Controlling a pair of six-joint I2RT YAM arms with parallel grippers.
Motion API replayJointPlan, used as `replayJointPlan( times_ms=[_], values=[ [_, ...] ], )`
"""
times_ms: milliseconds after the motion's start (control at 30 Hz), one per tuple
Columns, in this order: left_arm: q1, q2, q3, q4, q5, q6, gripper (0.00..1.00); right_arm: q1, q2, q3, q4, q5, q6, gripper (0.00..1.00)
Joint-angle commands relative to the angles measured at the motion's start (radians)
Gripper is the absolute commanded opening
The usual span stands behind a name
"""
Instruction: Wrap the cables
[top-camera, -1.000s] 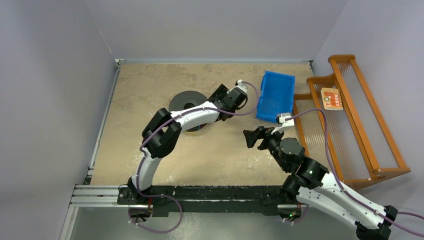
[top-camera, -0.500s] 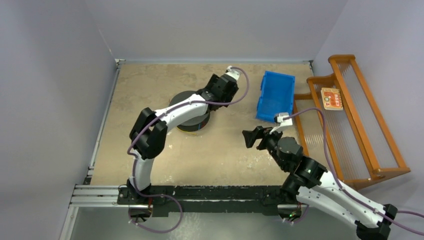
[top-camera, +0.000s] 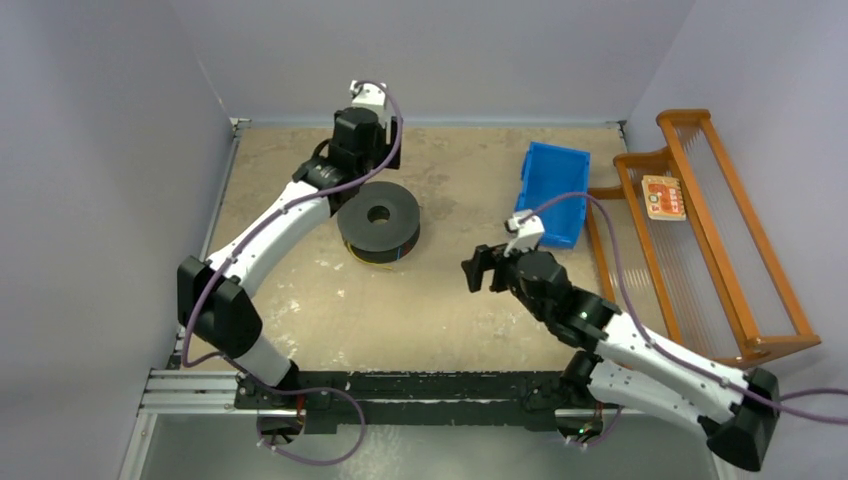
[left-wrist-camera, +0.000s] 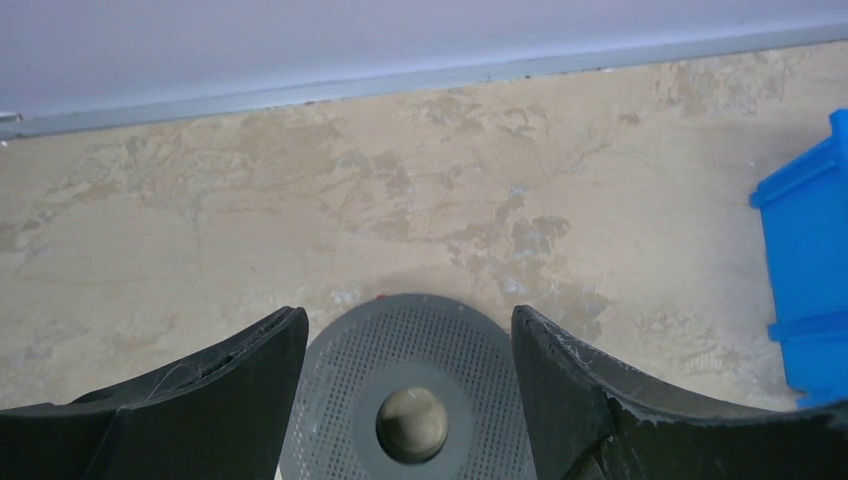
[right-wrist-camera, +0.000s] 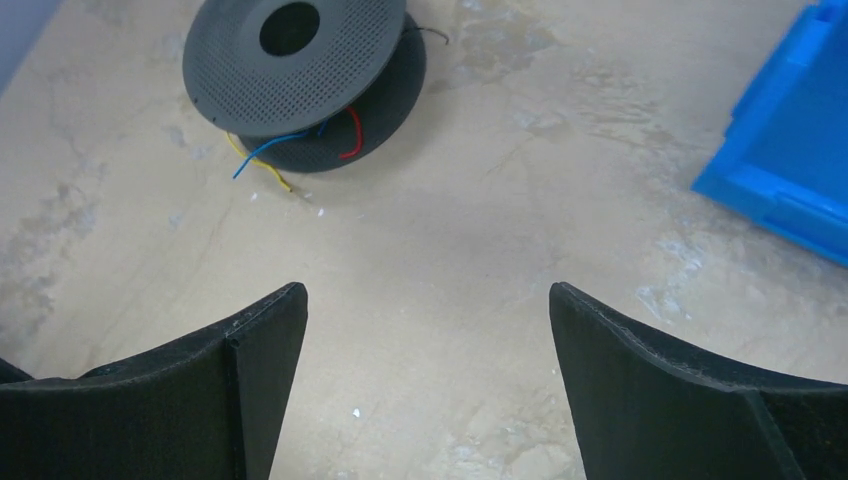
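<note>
The cables are thin red (right-wrist-camera: 350, 135), blue and yellow strands poking out between the flanges of a dark grey perforated spool (right-wrist-camera: 300, 55), with a black hair-like end (right-wrist-camera: 432, 33) behind it. In the top view the cables (top-camera: 386, 258) show at the front edge of the spool (top-camera: 378, 222). My left gripper (top-camera: 350, 150) hangs open high above the spool (left-wrist-camera: 410, 400), which shows between its fingers (left-wrist-camera: 250, 380); the left gripper (left-wrist-camera: 408, 325) holds nothing. My right gripper (top-camera: 478, 272) is open and empty, to the right of the spool and well apart from it; bare table lies under the right gripper (right-wrist-camera: 427, 295).
A blue bin (top-camera: 550, 190) stands at the back right, also seen as the blue bin (right-wrist-camera: 790, 150) and the blue bin (left-wrist-camera: 810, 250). A wooden rack (top-camera: 700, 230) with a small card (top-camera: 663, 197) leans beside the table's right edge. Walls close the back and left.
My left arm has swung from beside the bin leftwards over the spool to the back left. My right gripper has moved a little left, toward the spool.
</note>
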Motion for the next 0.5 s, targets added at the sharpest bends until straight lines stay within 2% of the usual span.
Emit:
replayJointPlan(
  times_ms=[0, 100, 200, 333, 467],
  values=[
    [0.005, -0.094, -0.118, 0.044, 0.024, -0.051, 0.73, -0.023, 0.214, 0.159, 0.065, -0.111, -0.097, 0.93],
    [0.014, -0.183, -0.19, 0.053, 0.036, -0.07, 0.74, -0.144, 0.325, 0.228, 0.065, -0.252, -0.117, 0.93],
    [0.014, -0.265, -0.216, 0.006, 0.048, -0.067, 0.76, -0.279, 0.383, 0.271, 0.063, -0.384, -0.101, 0.98],
    [0.014, -0.372, -0.244, -0.063, 0.044, -0.066, 0.78, -0.386, 0.406, 0.305, 0.039, -0.432, -0.09, 0.99],
    [0.014, -0.505, -0.312, -0.11, -0.017, -0.055, 0.79, -0.414, 0.359, 0.308, 0.021, -0.408, -0.081, 0.99]
  ],
)
